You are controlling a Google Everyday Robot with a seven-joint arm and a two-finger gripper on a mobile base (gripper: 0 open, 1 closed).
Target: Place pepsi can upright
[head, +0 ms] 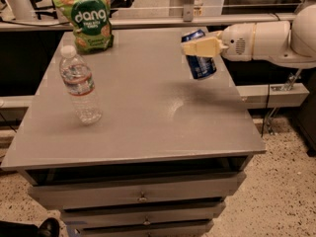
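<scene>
The pepsi can (200,63), blue with white markings, is held in the air above the right rear part of the grey table (143,117). It hangs nearly upright, tilted a little. My gripper (197,48) reaches in from the right on a white arm and is shut on the can's upper half, with a cream finger (200,47) across its front. The can's bottom is clear of the table top.
A clear plastic water bottle (79,84) stands upright at the table's left. A green "dang" snack bag (87,15) stands at the back left. Drawers sit under the table's front edge. A counter runs behind the table.
</scene>
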